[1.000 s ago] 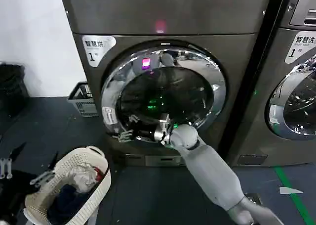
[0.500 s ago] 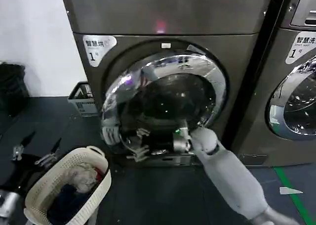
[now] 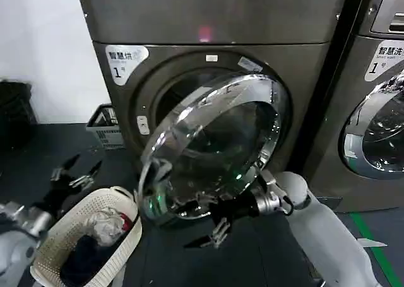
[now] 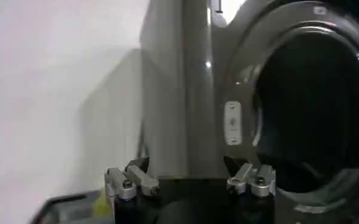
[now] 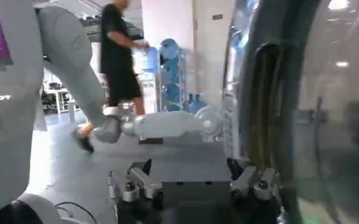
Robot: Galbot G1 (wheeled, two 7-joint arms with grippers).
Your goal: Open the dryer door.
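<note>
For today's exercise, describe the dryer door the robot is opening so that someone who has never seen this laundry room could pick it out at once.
Find the big dark grey-brown front-loading dryer with a white label marked 1, left of a similar machine. Its large round porthole door, with a shiny chrome ring around dark tinted glass, is swung partly open off the drum mouth, the right gripper below it. The neighbour's chrome-ringed door lies shut against its machine.

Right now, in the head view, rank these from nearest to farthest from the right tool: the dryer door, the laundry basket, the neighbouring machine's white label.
1. Dryer door: directly above the right tool, swung open.
2. Laundry basket: on the floor, to the robot's left.
3. Neighbouring machine's white label: high, far right.
</note>
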